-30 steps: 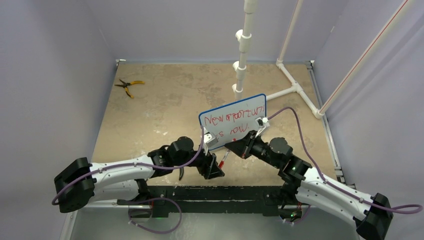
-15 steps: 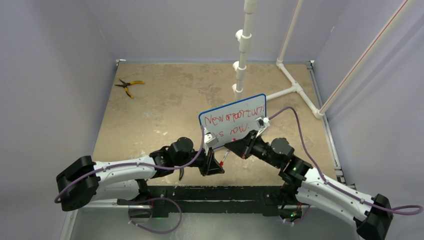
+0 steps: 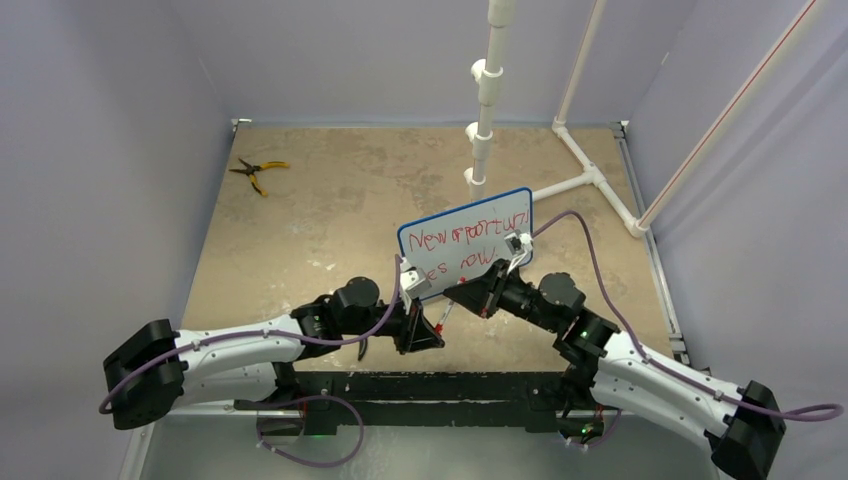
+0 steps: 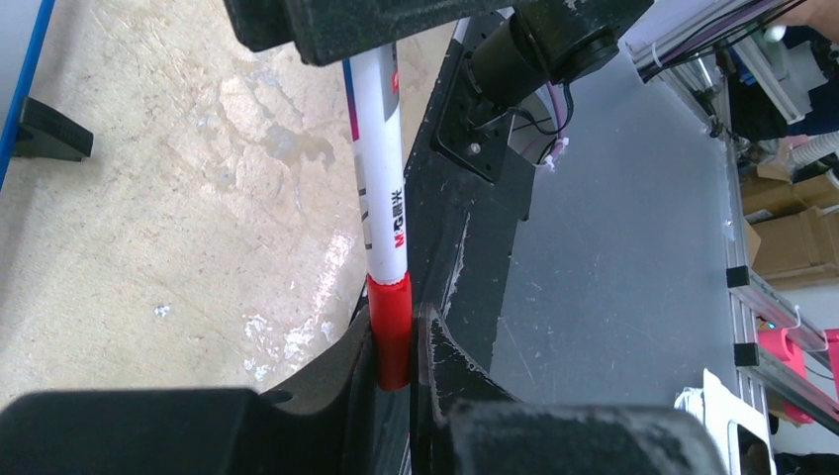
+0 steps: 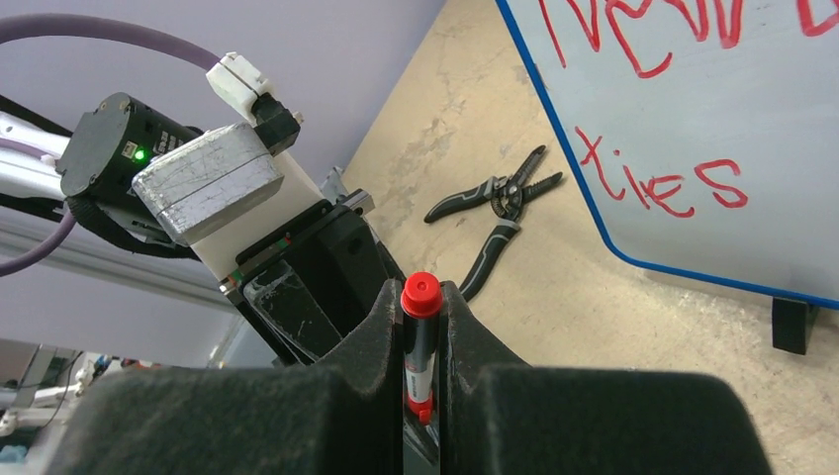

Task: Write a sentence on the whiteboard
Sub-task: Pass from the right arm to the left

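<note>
The whiteboard (image 3: 465, 240) stands upright on the tan table, blue-framed, with the red sentence (image 3: 468, 236) across it in two rows. Part of the sentence (image 5: 663, 183) also shows in the right wrist view. Just in front of the board both grippers meet on one marker (image 3: 444, 317). My left gripper (image 4: 393, 341) is shut on the marker's red end (image 4: 391, 327), and the white barrel (image 4: 381, 188) runs up from there into the right gripper's black fingers (image 4: 336, 30). My right gripper (image 5: 420, 317) is shut on the marker (image 5: 419, 336), whose red tip (image 5: 420, 294) pokes out between its fingertips.
Pliers (image 3: 258, 172) lie at the table's far left and another pair shows beside the board's lower corner. A white pipe frame (image 3: 590, 175) and its upright post (image 3: 483, 110) stand behind the board. The board's black foot (image 5: 794, 325) rests on the table.
My left gripper has closed onto the marker's red end. Both wrists have shifted slightly left. The board has not moved.
</note>
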`<state>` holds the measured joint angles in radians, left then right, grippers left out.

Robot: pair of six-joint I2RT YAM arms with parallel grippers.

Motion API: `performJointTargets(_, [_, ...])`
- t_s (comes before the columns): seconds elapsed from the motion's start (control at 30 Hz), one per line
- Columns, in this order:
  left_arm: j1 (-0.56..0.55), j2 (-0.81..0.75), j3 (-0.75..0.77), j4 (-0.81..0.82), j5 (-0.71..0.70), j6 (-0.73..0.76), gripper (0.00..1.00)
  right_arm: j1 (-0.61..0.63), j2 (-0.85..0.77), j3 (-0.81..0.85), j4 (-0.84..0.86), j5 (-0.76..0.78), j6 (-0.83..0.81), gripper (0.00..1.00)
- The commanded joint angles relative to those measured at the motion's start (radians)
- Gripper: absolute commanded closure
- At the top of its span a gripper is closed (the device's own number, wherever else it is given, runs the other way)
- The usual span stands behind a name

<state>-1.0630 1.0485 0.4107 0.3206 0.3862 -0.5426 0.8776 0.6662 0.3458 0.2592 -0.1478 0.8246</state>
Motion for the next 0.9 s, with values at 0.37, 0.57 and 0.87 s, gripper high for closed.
performJointTargets(0.37, [0.000,-0.101,0.020,0.201,-0.058,0.124,1.00,0.010,0.061,-0.071,0.077,-0.164,0.013,1.00])
performJointTargets(0.57, [0.000,-0.076,0.071,0.190,0.006,0.144,1.00,0.020,0.076,-0.112,0.084,-0.203,0.023,1.00])
performJointTargets(0.87, [0.000,-0.041,0.156,0.183,0.077,0.164,1.00,0.055,0.138,-0.123,0.083,-0.228,0.015,1.00])
